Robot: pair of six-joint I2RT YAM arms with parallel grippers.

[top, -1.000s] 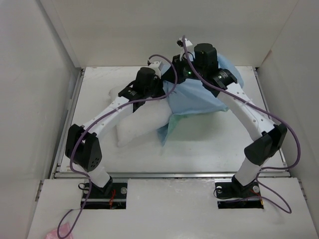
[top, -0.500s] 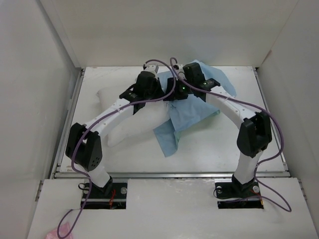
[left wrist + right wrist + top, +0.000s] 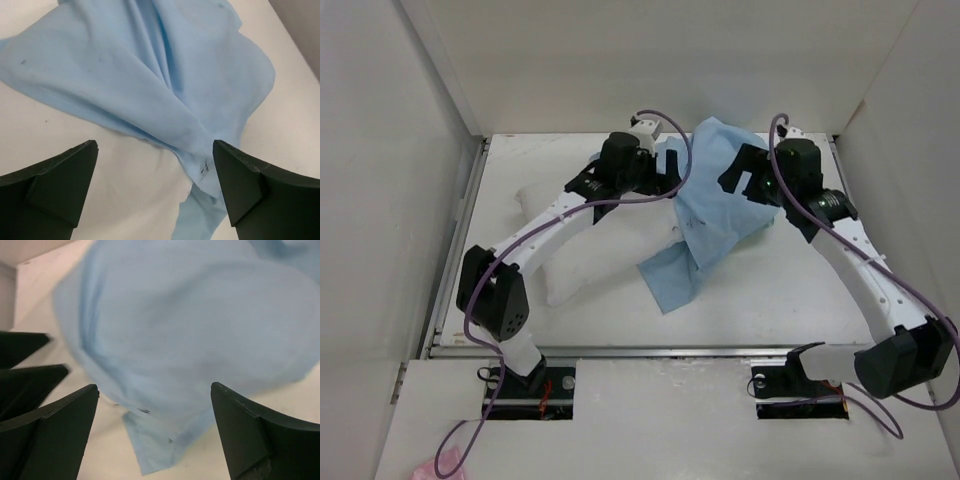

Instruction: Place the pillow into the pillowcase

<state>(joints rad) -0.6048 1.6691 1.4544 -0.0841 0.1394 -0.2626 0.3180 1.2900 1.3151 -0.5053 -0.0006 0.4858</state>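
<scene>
Status: large plump white rectangular pillow (image 3: 585, 262) lies diagonally on the white table (image 3: 770, 300), left of centre. One end points toward the back-left corner. The visible body runs toward the near side.

Thin light-blue wrinkly cloth pillowcase (image 3: 722, 192) is heaped at back-centre, right of the pillow. Its left edge overlaps the pillow's right end, and a limp flap (image 3: 672, 282) trails toward the near edge, lying flat on the table just beside the pillow. Can't tell from the top view whether any of the pillow is actually inside the sack.

Left gripper (image 3: 154, 144): jaws spread wide, nothing between them. It hovers over the pillowcase's left edge where the blue cloth meets white surface. The wrist view shows folds converging to a bunched point near the right finger (image 3: 250, 187). No contact is visible.

Right gripper (image 3: 154, 386): jaws also spread wide and holding nothing. It points at the bulging blue cloth from the right side. That view is motion-blurred, so cloth detail is poor. The left arm's dark fingers (image 3: 27, 375) show at its left edge.

Both arms reach toward the back and meet around the pillowcase, left arm over the pillow. Purple cables (image 3: 920, 310) loop along both arms.
</scene>
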